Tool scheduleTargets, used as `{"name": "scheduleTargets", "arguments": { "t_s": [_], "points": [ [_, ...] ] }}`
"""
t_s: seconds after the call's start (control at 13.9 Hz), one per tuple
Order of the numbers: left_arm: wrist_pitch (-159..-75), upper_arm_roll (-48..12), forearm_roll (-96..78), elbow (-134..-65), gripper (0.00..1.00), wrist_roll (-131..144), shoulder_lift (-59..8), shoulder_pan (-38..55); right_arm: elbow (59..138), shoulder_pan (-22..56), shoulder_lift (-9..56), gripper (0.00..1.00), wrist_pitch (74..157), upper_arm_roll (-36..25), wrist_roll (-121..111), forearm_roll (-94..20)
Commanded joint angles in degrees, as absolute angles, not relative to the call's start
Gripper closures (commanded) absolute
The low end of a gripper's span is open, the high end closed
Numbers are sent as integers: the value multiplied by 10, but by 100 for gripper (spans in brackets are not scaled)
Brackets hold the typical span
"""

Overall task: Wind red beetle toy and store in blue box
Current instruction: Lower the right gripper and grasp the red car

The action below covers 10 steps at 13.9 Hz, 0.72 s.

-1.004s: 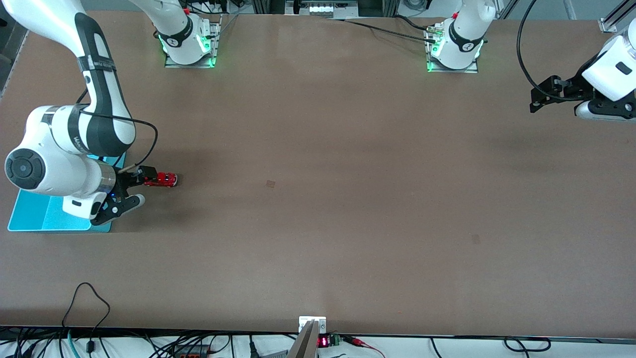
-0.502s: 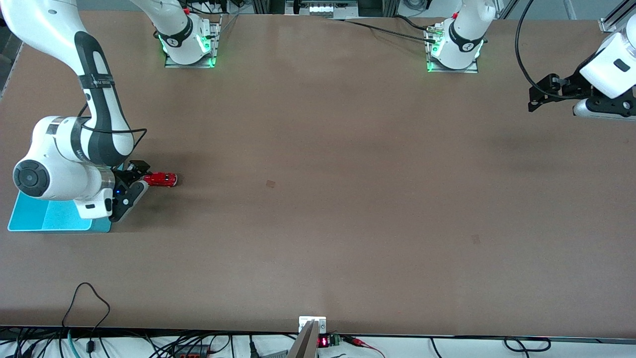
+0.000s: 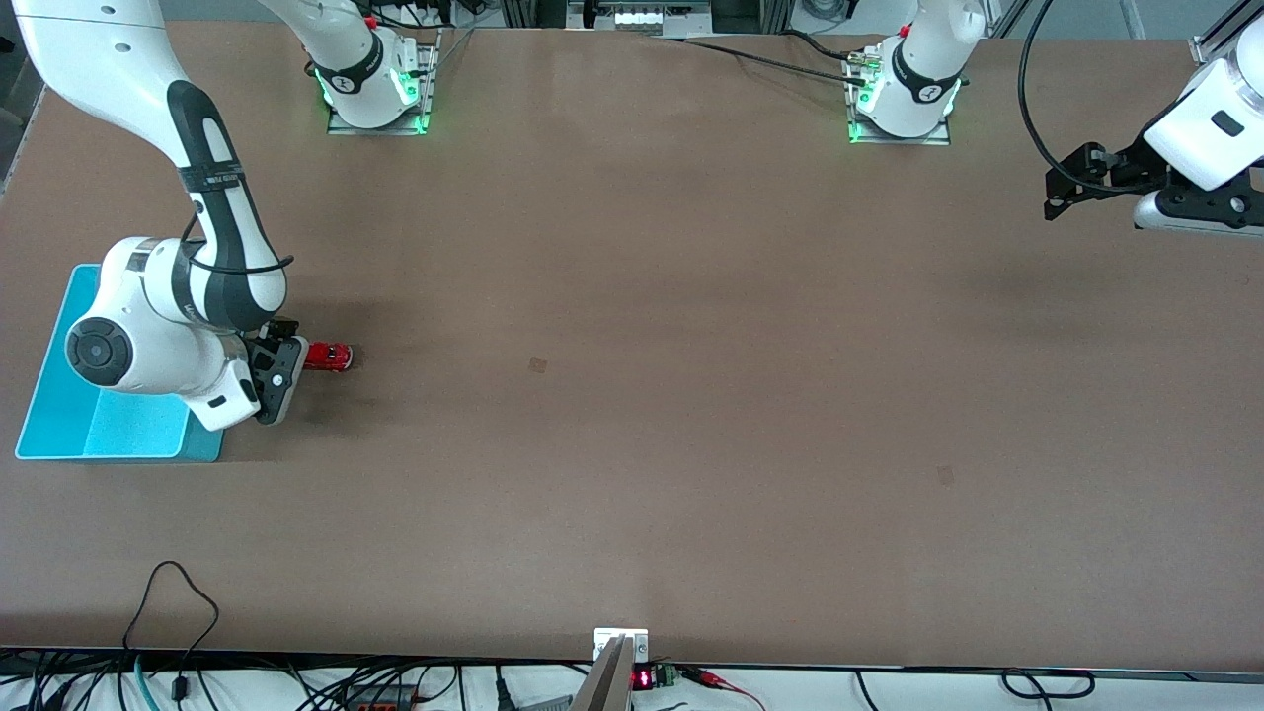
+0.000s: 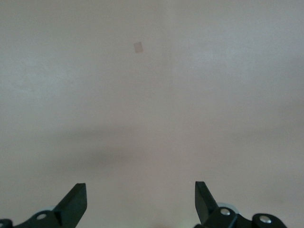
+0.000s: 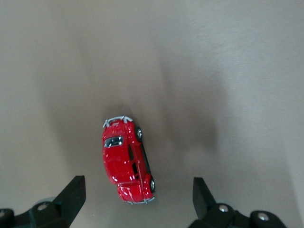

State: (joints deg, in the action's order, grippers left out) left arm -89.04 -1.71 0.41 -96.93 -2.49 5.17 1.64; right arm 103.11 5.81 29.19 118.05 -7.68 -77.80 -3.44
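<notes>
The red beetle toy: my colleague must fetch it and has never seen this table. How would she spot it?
Find the blue box at the right arm's end of the table. Beside it, under the open right gripper, stands the red beetle toy: tiny, glossy red, silvery ends.

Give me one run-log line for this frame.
right gripper: open over red beetle toy | toy: on table beside blue box | left gripper: open, waiting

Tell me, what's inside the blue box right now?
Nothing shows in the part of the blue box you can see. The right arm covers the rest. The red beetle toy sits outside on the table, under the open right gripper.
</notes>
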Motion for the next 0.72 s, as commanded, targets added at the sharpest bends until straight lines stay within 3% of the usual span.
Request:
{"name": "scheduleTargets", "arguments": {
  "t_s": [0.0,0.29,0.65],
  "points": [
    [-889,-18,-3,-955,0,-30,45,14,1072,47,277,0,1197,-73,-809,-47],
    [-889,-18,-3,-952,0,-30,41,16,1176,52,242,0,1318,-72,-845,-47],
    [-889,-19,-4,-950,0,-29,40,16,1204,51,243,0,1369,-60,-878,-47]
  ]
}}
